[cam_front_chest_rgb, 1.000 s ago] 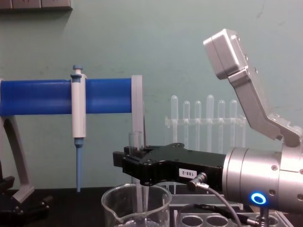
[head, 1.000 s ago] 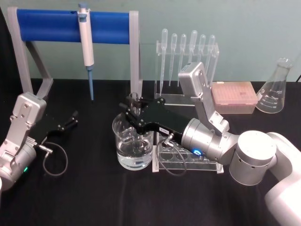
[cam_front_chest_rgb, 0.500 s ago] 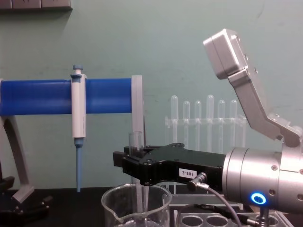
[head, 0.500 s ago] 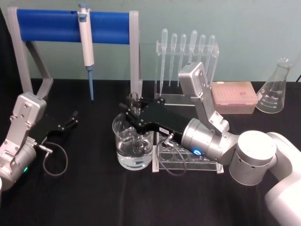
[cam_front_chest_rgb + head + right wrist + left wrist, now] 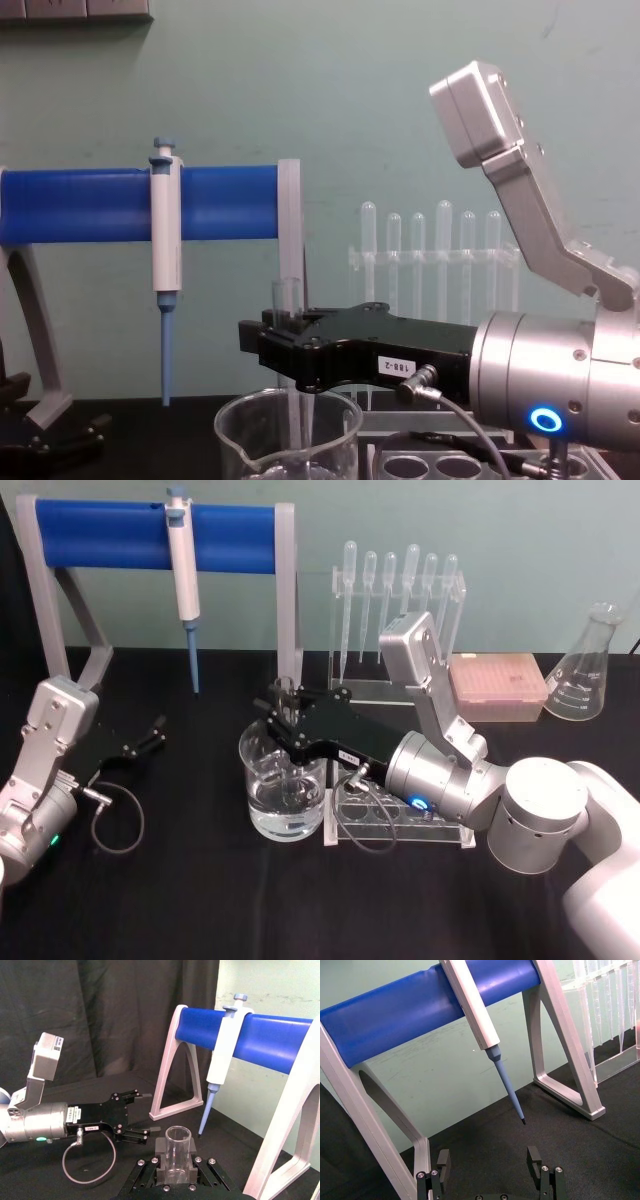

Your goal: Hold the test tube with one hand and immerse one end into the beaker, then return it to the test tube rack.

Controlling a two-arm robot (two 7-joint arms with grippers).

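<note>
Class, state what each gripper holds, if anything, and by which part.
The right gripper holds the test tube just below its open rim, lower end down in the beaker. The left gripper is open, holding nothing.

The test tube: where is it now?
Head view, centre: the test tube stands upright in the right tool, its lower end down inside the beaker, beside the clear rack.

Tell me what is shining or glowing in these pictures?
Chest view: a blue ring light glows on the wrist behind the right pincer, which grips the test tube. Head view: the beaker has white glints on rim and water; a green light glows on the left arm, whose open left pincer idles at the left. Right wrist view: the test tube's rim gleams pale.
</note>
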